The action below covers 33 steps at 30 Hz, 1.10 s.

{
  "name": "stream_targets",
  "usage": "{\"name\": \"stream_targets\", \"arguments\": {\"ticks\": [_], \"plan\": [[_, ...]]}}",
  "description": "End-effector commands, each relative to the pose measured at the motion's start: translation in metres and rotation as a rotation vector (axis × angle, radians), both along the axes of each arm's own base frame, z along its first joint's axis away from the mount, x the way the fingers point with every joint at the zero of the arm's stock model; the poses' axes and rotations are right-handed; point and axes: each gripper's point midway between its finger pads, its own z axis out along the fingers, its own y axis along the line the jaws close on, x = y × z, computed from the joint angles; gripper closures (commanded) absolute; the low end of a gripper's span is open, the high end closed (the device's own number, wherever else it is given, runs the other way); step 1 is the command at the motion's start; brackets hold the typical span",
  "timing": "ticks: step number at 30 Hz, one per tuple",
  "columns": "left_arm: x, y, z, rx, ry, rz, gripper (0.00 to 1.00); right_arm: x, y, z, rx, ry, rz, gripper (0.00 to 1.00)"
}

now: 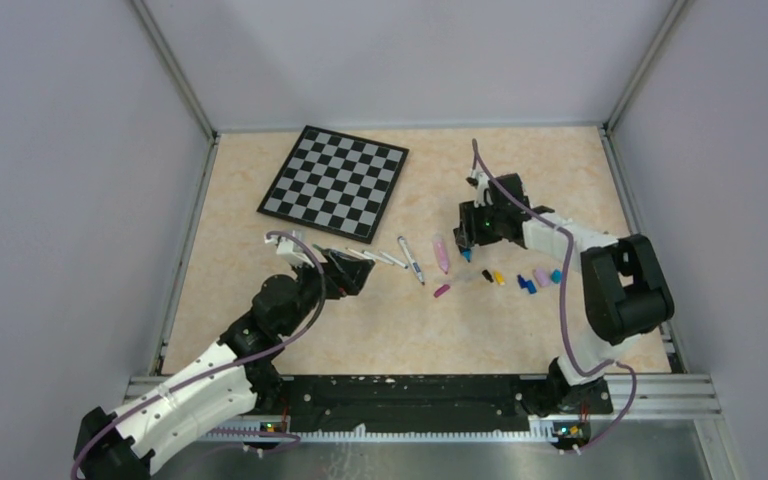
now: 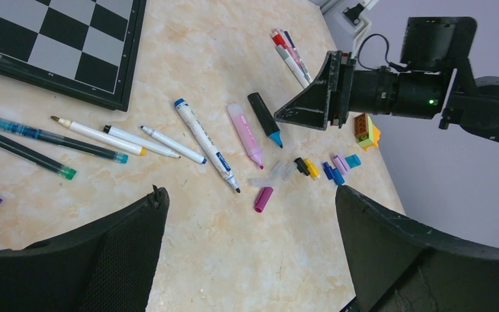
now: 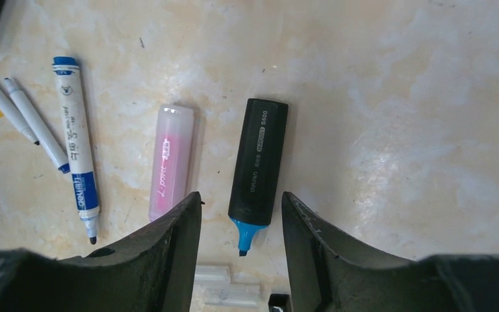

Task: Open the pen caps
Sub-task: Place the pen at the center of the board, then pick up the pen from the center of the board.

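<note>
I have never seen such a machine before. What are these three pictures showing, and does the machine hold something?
These are two robot arms bolted at the near edge of a table; each ends in a two-finger gripper. The wide picture comes from a fixed camera above and behind the arms. The other two come from cameras on the wrists, so the dark shapes at their bottom are the grippers' own fingers.

On the table lie a chessboard, many pens and a row of small coloured pen caps, already pulled off. A small orange block lies near the edge.

The left gripper is wide open and holds nothing. The right gripper hangs over an uncapped black marker with a blue tip; the marker lies on the table between its open fingers, which do not clamp it. Beside it lies a pink highlighter.
</note>
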Motion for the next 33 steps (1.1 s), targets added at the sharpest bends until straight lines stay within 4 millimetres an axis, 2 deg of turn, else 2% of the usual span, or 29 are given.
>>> {"name": "stream_targets", "arguments": {"ticks": [1,6,11,12,13,17,23,31,33], "plan": [[-0.001,0.001,0.016,-0.026,-0.035,-0.003,0.01,0.015,-0.006,0.051,-0.013,-0.168,0.033,0.52],[-0.003,0.0,0.016,-0.036,-0.034,-0.016,0.01,0.015,-0.039,0.069,0.018,-0.217,0.017,0.52],[-0.006,-0.006,0.014,-0.043,-0.024,-0.048,0.01,0.006,-0.072,0.087,0.091,-0.28,0.154,0.53],[-0.006,-0.007,0.014,-0.042,-0.022,-0.054,0.01,0.007,-0.076,0.09,0.095,-0.293,0.175,0.53],[-0.007,-0.008,0.014,-0.043,-0.022,-0.059,0.01,0.01,-0.088,0.093,0.087,-0.302,0.168,0.53],[-0.01,-0.01,0.017,-0.041,-0.031,-0.085,0.01,0.027,-0.116,0.092,0.061,-0.281,0.192,0.53],[-0.016,-0.016,0.008,-0.03,-0.009,-0.127,0.01,0.054,-0.132,0.08,-0.005,-0.218,0.243,0.53],[-0.012,-0.019,0.003,-0.009,-0.01,-0.13,0.01,0.089,-0.15,0.063,-0.09,-0.171,0.236,0.54],[-0.01,-0.019,0.002,-0.004,-0.007,-0.127,0.01,0.099,-0.157,0.059,-0.115,-0.159,0.206,0.59]]}}
